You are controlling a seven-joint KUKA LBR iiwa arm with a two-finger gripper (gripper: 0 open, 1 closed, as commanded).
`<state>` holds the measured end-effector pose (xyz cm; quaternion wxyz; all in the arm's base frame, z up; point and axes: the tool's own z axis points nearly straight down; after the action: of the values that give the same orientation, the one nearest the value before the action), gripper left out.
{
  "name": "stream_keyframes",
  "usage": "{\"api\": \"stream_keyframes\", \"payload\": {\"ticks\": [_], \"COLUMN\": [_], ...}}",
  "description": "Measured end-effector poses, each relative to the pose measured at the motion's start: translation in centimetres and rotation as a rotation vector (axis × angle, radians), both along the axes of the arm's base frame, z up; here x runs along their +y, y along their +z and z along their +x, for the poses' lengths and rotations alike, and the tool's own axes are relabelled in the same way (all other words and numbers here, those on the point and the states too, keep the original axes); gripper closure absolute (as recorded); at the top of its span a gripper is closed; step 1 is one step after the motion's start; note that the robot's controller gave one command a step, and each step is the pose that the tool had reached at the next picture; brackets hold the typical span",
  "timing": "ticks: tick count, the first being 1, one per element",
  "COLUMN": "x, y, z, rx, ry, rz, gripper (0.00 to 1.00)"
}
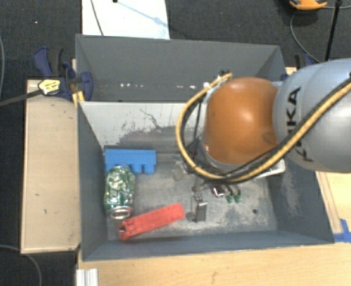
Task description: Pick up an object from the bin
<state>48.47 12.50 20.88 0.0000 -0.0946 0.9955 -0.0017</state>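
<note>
— Orange, that dome on your wrist. How does the arm stand?

— My arm (330, 130) comes in from the right edge of the frame. Its orange cover (241, 127) hangs over the middle-right of the grey bin (163, 70), with black-and-yellow cables (180, 137) looped round it. Under the cover my pincer (202, 202) points down at the bin floor, low in the frame and a little right of centre.

— Apart or together?

— I cannot tell; the cover hides most of it.

— What lies nearest?

— A long red bar (151, 220) lies slanted along the lower wall. Its right end is just beside the pincer, on the pincer's left. Whether they touch, I cannot tell. Up and left of the bar a crushed green can (119, 189) lies on its side, its mouth near the bar's left end. A blue block (130, 159) sits against the can's upper end. A small green bit (233, 196) lies just right of the pincer, too small to name.

— And room to move?

— Those three things crowd the lower left of the floor, close to the left wall. The bar sits near the lower wall. Right of the pincer, bare floor runs to the right wall.
</note>
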Motion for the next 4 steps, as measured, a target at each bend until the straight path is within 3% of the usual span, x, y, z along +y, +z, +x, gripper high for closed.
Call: {"api": "stream_keyframes", "payload": {"ticks": [1,2,3,4], "x": [1.5,1.5,1.8,1.8], "y": [-3.2,-7.9,-13.7,-13.7], "z": [0.1,-0.2,1.4,1.4], "rx": [-0.011,-0.002,-0.013,-0.013], "ry": [0.121,0.282,0.476,0.475], "rz": [0.008,0.002,0.006,0.006], "gripper": [0.00,0.00,1.00,1.00]}}
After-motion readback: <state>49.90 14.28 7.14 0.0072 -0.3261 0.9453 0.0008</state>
